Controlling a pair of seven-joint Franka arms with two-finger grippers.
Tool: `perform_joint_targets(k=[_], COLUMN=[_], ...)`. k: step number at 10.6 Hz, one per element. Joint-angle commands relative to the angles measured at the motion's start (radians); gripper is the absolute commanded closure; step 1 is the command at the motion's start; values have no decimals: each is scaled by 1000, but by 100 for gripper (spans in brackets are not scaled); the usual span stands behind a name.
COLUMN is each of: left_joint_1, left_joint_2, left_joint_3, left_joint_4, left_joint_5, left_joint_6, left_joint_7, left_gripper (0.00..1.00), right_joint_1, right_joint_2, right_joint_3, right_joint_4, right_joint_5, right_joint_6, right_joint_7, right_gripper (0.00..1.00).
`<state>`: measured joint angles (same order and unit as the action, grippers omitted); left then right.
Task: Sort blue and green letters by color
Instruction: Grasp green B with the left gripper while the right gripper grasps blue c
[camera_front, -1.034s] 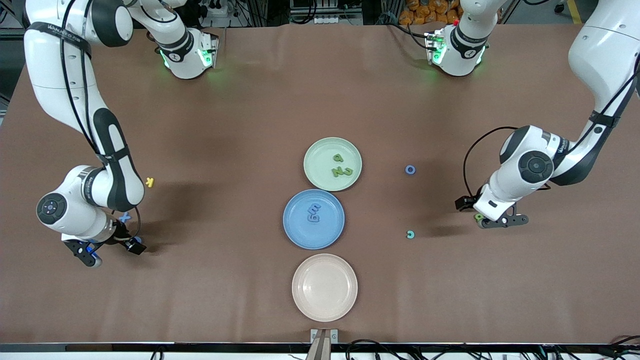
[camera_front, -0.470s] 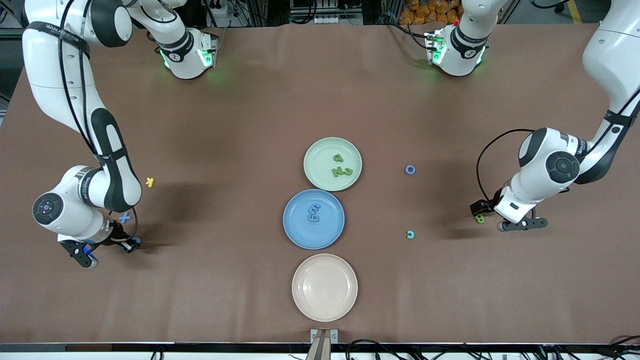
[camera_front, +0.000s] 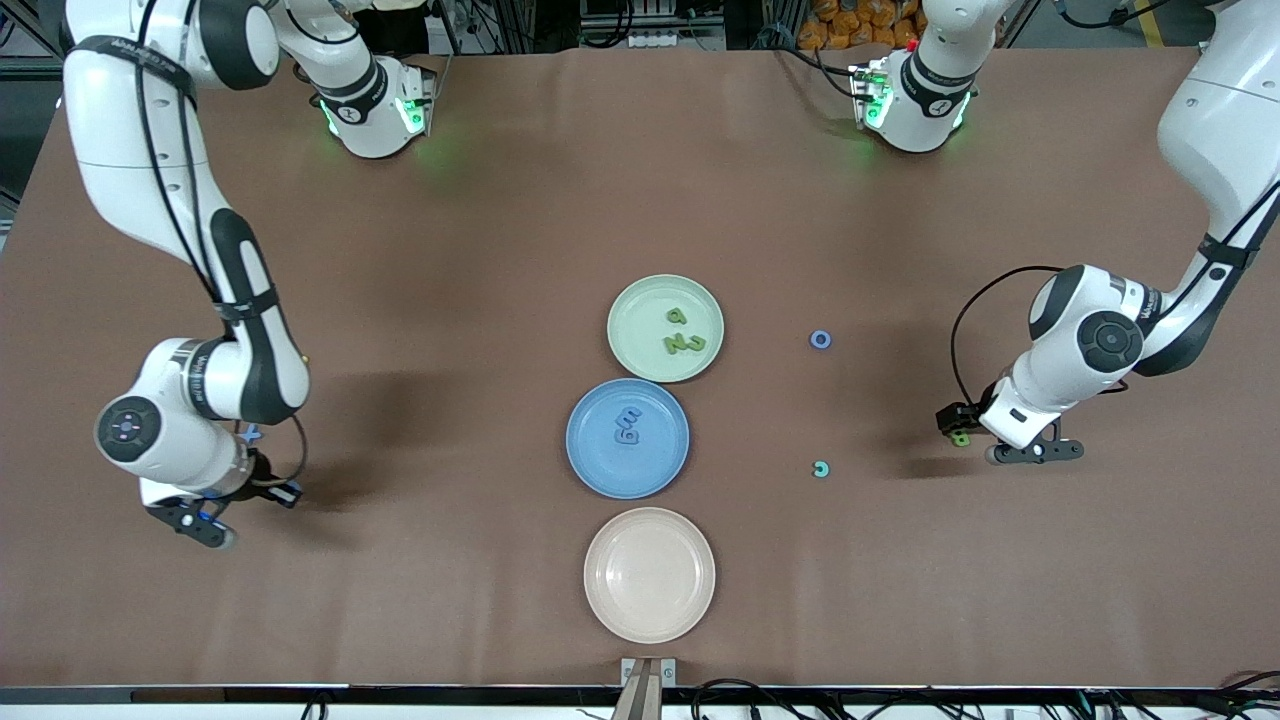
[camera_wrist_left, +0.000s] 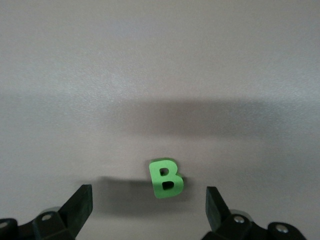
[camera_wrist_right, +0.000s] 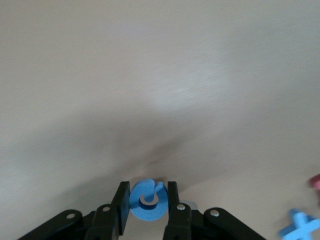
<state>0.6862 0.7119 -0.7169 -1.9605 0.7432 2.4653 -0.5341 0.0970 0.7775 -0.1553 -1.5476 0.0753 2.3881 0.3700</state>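
Observation:
My right gripper (camera_wrist_right: 147, 202) is shut on a round blue letter (camera_wrist_right: 146, 201), low over the table at the right arm's end (camera_front: 205, 520). A blue X (camera_wrist_right: 300, 225) lies close by on the cloth (camera_front: 250, 433). My left gripper (camera_wrist_left: 149, 205) stands open at the left arm's end (camera_front: 1012, 448), with a green B (camera_wrist_left: 166, 178) flat on the table between its fingers and a little ahead of them, untouched (camera_front: 960, 437). Green letters (camera_front: 683, 343) lie in the green plate (camera_front: 625, 320). Blue letters (camera_front: 627, 425) lie in the blue plate (camera_front: 600, 465).
A pink plate (camera_front: 649, 600) sits nearest the front camera, in line with the other two plates. A blue ring letter (camera_front: 820, 339) and a small teal-green curled letter (camera_front: 821, 468) lie loose between the plates and the left arm. A dark red piece (camera_wrist_right: 315, 181) shows near the X.
My right gripper has closed on the round blue letter and shifted a little toward the table's middle. The left gripper, still open, slid off the B toward its end of the table.

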Motion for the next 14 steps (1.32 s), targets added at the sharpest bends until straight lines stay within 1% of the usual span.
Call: perform_joint_targets(k=[1,2,3,4,5,6,7,9,11,12,14], left_joint_1=[-42,-48,-51,-54,-54,-54,-56,-54,-54,-50,-51], left_joint_2=[37,37,37,38,37,38,37,34,12,-5,-28], left_joint_3=[31,36,36,36,36,37,36,36,25,8,-54], left_joint_4=[34,34,35,35,35,43,45,51,52,52,52], left_joint_5=[28,28,31,45,53,56,56,56,42,35,-16], left_joint_6=[9,9,7,9,9,9,9,7,7,-2,-47], left_joint_7=[6,5,6,6,6,6,6,3,-12,-24,-84], left_gripper=[0,0,18,94,100,100,100,100,100,100,100], right_joint_1=[104,137,179,223,263,286,318,387,447,454,498], right_joint_2=[-14,-26,-30,-32,-30,-32,-27,-18,-18,-18,-11], right_joint_3=[13,17,20,22,25,51,54,62,68,109,117], right_joint_4=[6,6,8,8,15,30,43,63,81,87,112], right_joint_5=[-14,-12,-12,-12,-11,-12,-3,73,80,77,78], right_joint_6=[-21,-21,-21,-21,-21,-21,-20,-9,-9,-9,19], right_joint_7=[-5,-2,0,0,1,4,6,10,10,10,13], right_gripper=[100,100,100,100,100,99,99,96,96,96,96])
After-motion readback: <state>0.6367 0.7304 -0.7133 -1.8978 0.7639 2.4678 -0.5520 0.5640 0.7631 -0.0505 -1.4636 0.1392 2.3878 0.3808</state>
